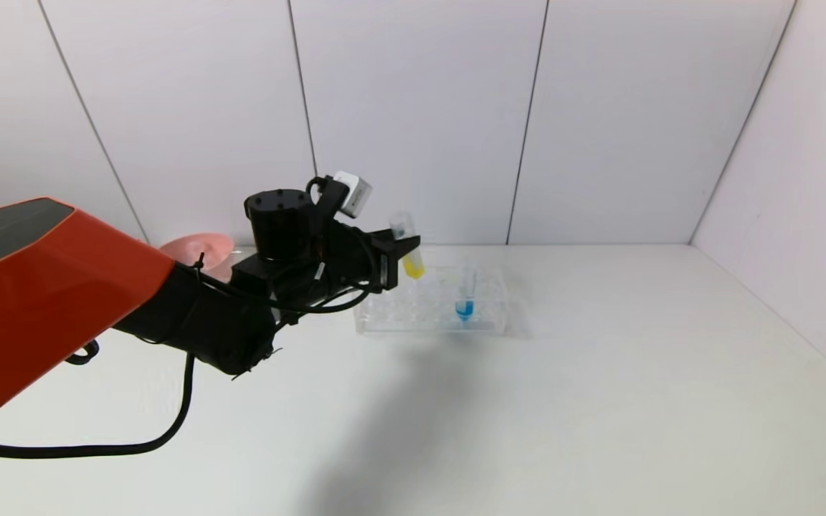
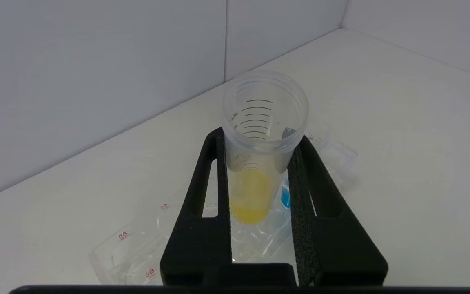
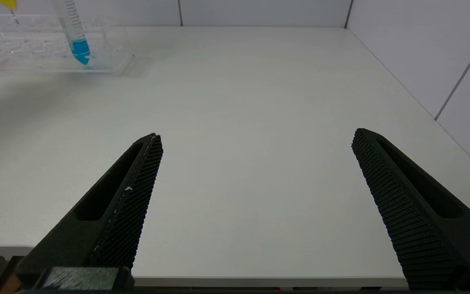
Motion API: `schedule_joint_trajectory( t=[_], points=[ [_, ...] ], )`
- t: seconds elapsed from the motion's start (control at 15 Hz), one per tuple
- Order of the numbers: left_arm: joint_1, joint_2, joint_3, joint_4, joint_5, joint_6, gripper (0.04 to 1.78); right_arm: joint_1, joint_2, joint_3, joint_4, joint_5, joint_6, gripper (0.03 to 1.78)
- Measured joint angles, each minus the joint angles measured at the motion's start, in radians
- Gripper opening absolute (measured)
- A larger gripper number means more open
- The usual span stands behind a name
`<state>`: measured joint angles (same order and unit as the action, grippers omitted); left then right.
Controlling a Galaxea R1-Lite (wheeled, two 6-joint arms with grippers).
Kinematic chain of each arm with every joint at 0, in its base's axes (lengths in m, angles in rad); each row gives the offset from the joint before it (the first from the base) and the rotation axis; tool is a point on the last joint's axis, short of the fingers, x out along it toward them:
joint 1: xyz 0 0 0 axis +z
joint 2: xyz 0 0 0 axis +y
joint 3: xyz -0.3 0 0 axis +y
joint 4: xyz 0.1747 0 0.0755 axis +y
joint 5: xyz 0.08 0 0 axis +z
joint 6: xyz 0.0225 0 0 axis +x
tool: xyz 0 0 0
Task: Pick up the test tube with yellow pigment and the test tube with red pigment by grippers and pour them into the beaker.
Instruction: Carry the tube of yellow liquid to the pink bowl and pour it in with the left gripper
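My left gripper [image 1: 407, 249] is shut on the test tube with yellow pigment [image 1: 411, 252] and holds it, nearly upright, just above the left part of the clear tube rack [image 1: 427, 320]. In the left wrist view the two black fingers [image 2: 214, 171] clamp the tube [image 2: 255, 192] below its open rim, with the gripper [image 2: 259, 136] over the rack [image 2: 129, 253]. The tube's yellow tip also shows in the right wrist view [image 3: 7, 4]. My right gripper [image 3: 256, 134] is open and empty above the table's front edge. The red-pigment tube and the beaker are out of view.
A tube with blue liquid [image 1: 464, 299] stands in the rack's right part; it also shows in the right wrist view [image 3: 76, 38]. A pink bowl [image 1: 198, 251] sits at the back left, partly behind my left arm. White walls close the table [image 1: 599, 394] at the back and right.
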<state>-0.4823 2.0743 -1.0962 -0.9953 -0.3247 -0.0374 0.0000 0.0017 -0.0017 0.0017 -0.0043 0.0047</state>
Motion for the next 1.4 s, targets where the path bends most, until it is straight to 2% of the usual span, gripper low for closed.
schedule_joint_trajectory(
  t=[0.4, 0.6, 0.93, 1.4],
  points=[
    [0.013, -0.046, 0.016, 0.012, 0.003, 0.029, 0.43, 0.0, 0.0, 0.0, 0.0, 0.0, 0.0, 1.7],
    [0.03, -0.1, 0.027, 0.063, 0.003, 0.047, 0.43, 0.0, 0.0, 0.0, 0.0, 0.0, 0.0, 1.7],
    [0.114, -0.195, 0.033, 0.16, 0.006, 0.05, 0.43, 0.0, 0.0, 0.0, 0.0, 0.0, 0.0, 1.7],
    [0.251, -0.242, 0.061, 0.166, 0.003, 0.051, 0.43, 0.0, 0.0, 0.0, 0.0, 0.0, 0.0, 1.7]
  ],
)
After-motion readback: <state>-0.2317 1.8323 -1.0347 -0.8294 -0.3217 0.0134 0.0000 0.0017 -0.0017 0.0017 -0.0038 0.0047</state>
